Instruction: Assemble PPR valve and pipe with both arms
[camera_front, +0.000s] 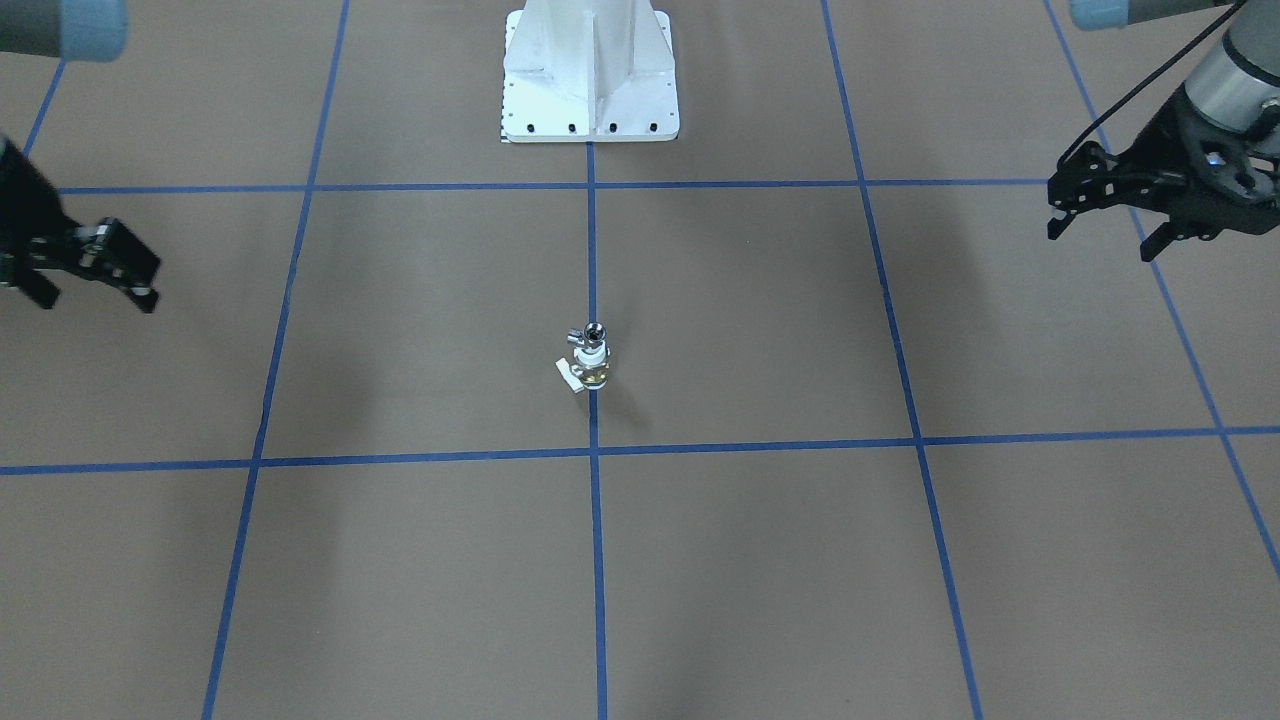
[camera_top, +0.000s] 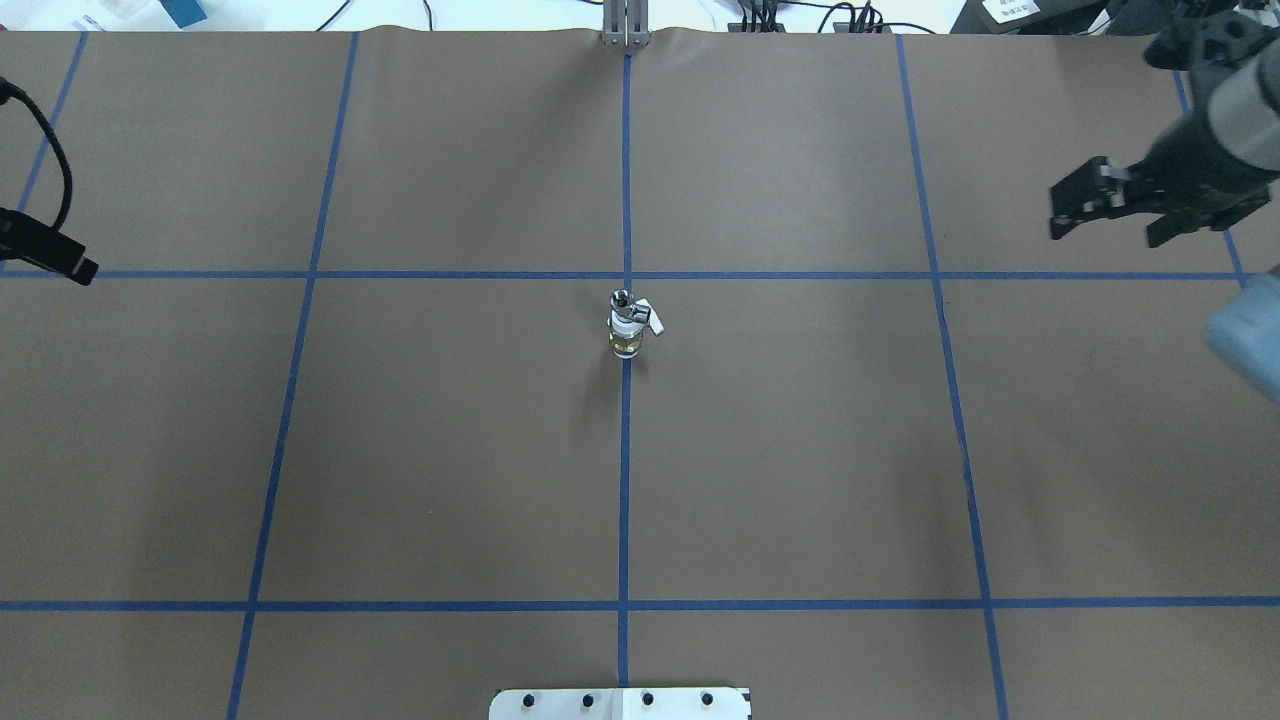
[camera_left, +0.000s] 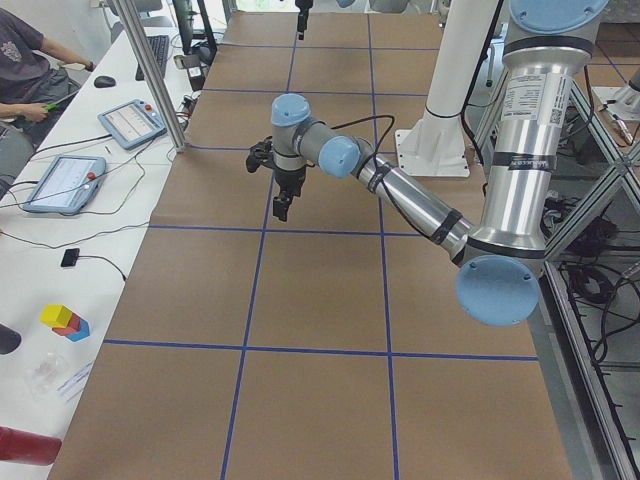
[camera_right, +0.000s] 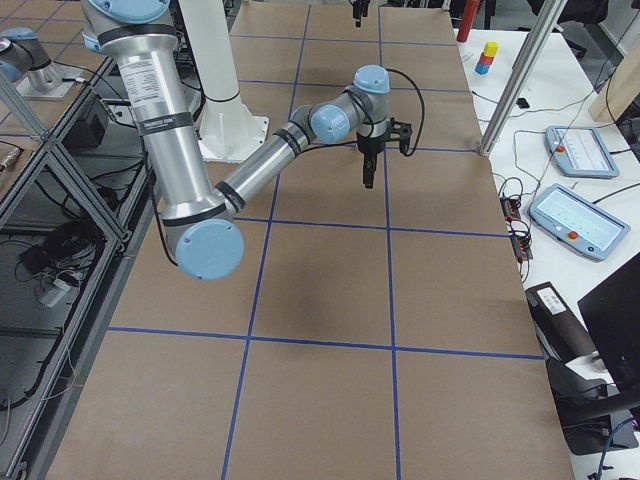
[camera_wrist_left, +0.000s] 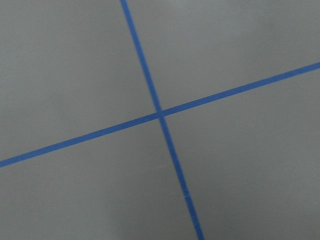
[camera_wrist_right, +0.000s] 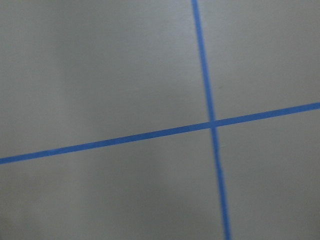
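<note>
The PPR valve (camera_front: 591, 368) stands upright on the centre blue line, brass middle and white side handle showing. The silver pipe (camera_front: 590, 335) sits on its top end, touching it. Both also show in the overhead view, valve (camera_top: 628, 338) and pipe (camera_top: 622, 300). My left gripper (camera_front: 1105, 238) is open and empty, far off to the side of them. My right gripper (camera_top: 1108, 232) is open and empty at the opposite side; it also shows in the front-facing view (camera_front: 95, 298). Both wrist views show only brown paper and blue tape.
The white bolted pedestal (camera_front: 590, 80) stands at the robot's side of the table. Blue tape lines (camera_top: 625, 450) form a grid on the brown paper. A side bench with tablets (camera_left: 65, 180) and a seated person runs along the far edge.
</note>
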